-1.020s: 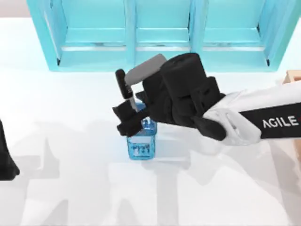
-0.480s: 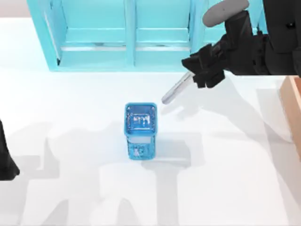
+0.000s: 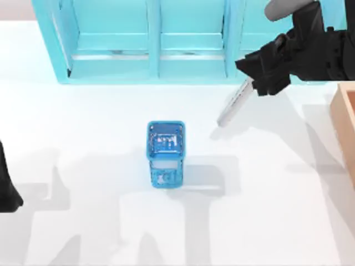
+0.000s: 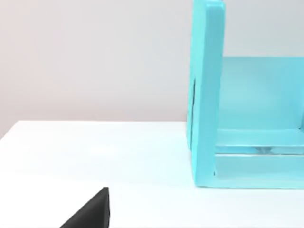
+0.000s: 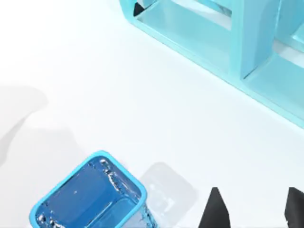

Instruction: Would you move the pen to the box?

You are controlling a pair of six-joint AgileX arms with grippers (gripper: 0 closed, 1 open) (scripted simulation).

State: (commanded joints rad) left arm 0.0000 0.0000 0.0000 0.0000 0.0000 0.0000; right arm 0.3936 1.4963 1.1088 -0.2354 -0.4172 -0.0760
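The pen (image 3: pixel 233 108) hangs slanted above the table at the back right, its white-grey barrel pointing down toward the left. My right gripper (image 3: pixel 260 80) is shut on its upper end, in front of the cyan shelf. The box (image 3: pixel 345 124), light brown, shows as a wall strip at the table's right edge, to the right of the gripper. In the right wrist view two dark fingertips (image 5: pixel 216 211) stand above the white table. My left arm (image 3: pixel 6 185) stays parked at the left edge.
A translucent blue square cup (image 3: pixel 165 151) stands upright mid-table, left of the pen and apart from it; the right wrist view has the cup (image 5: pixel 88 194) too. A big cyan shelf unit (image 3: pixel 161 39) spans the back, and its end wall (image 4: pixel 206 95) rises in the left wrist view.
My right gripper lifted the pen out of the blue cup and carried it up and to the right, toward the box. The cup has stayed in place.
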